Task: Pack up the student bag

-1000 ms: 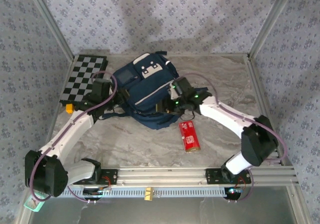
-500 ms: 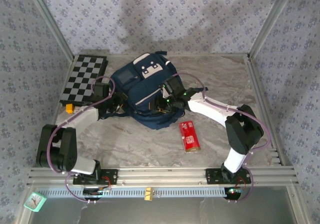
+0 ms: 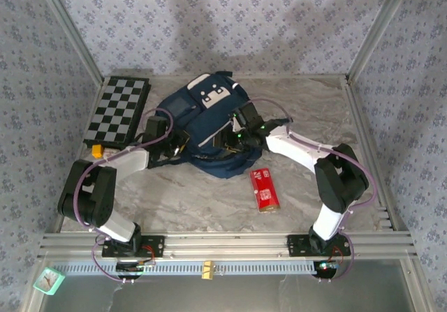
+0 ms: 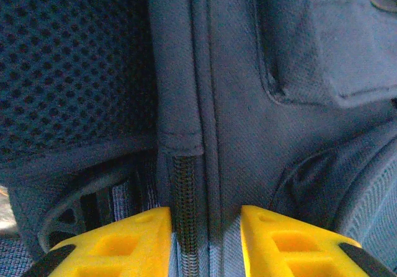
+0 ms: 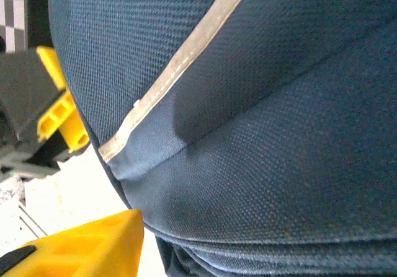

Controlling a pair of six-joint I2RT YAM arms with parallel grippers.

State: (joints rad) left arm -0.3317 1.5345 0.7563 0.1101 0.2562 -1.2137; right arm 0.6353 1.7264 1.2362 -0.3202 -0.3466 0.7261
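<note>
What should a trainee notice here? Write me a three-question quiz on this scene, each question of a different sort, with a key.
1. True or false: the red packet lies inside the student bag.
2. In the left wrist view, what runs between the left gripper and its two yellow fingers? A. the bag's zipper B. a pen C. a loose cable
3. Name the pattern on the board lying left of the bag.
Key: 1. False: it lies on the table, on the bag's near side. 2. A. 3. Black-and-white checks.
</note>
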